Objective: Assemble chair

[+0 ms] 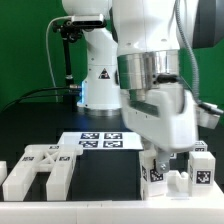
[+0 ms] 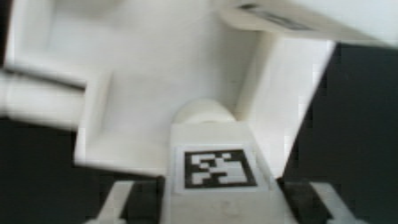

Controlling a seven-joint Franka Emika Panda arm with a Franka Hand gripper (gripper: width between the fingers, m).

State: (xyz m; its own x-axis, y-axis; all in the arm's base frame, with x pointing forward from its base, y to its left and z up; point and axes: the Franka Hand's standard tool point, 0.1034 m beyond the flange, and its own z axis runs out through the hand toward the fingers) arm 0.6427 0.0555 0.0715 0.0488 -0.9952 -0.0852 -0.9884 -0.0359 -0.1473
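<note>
- Exterior view's left: slotted block (image 1: 40, 170), sitting loose.
- Middle: marker board (image 1: 100, 141); we'd steer clear.
- Right: gripper (image 2: 217, 200) straddles the tagged piece (image 1: 156, 178), clamped on it. We'd center it, then lift straight.

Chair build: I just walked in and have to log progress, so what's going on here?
The gripper is down low on the exterior view's right, clamped on a tagged white piece. Slotted blocks sit loose on that view's left and another piece at its far right, with the marker board lying behind them.
</note>
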